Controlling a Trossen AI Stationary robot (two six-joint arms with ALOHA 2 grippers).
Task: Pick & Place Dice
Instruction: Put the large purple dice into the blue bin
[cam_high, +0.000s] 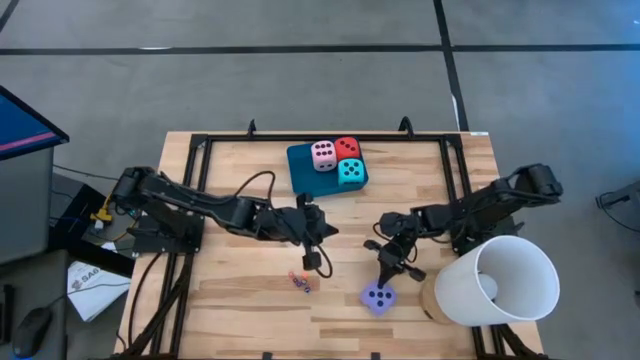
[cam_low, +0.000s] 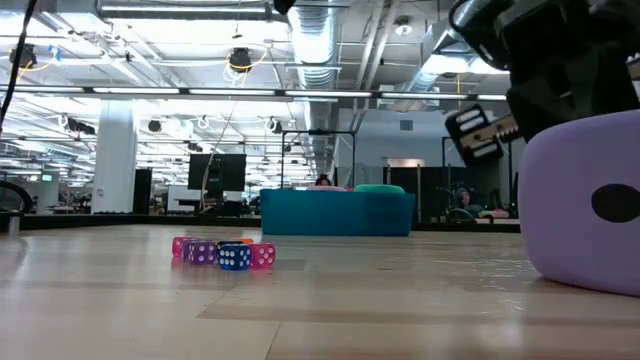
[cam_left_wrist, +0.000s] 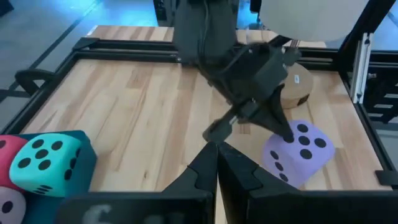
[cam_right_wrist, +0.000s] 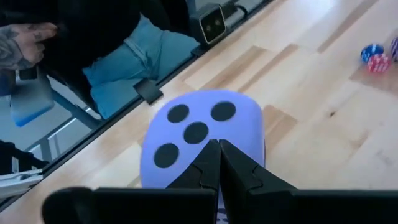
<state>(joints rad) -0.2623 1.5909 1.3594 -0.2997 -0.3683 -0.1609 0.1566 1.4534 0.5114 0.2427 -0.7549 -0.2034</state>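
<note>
right claw (cam_high: 392, 268): fingers were pressed together with no gap and held nothing; in the right wrist view the tips met just above the purple die (cam_right_wrist: 202, 143)
right claw position: it hung just beside the purple die, on the side toward the tray, and I could not tell if the tips touched the top face
left claw (cam_high: 312, 250): fingers were also closed flat on each other and empty; it waited near the middle of the table (cam_high: 220, 180), well apart from every large die
purple die: it lay alone on the bare wood near the front edge of the table, close to the right arm, not lifted
tray (cam_high: 300, 170): the teal tray was at the far side of the table, between the two arms
pink die (cam_high: 324, 154): it sat on the tray
red die (cam_high: 347, 148): it sat on the tray, touching the pink one
turquoise die (cam_high: 350, 172): it sat on the tray, just in front of the red one
small dice (cam_low: 222, 253): a little cluster of tiny coloured dice lay on the wood in front of the left claw; they looked like no part of the task
white cylinder (cam_high: 497, 282): a big white open cylinder stood upright at the right front corner, beside the purple die
done: as I judged, three of four large dice were already in the tray
left: the purple die was not yet gripped; the right claw first needed to open, then take it and carry it to the tray
</note>
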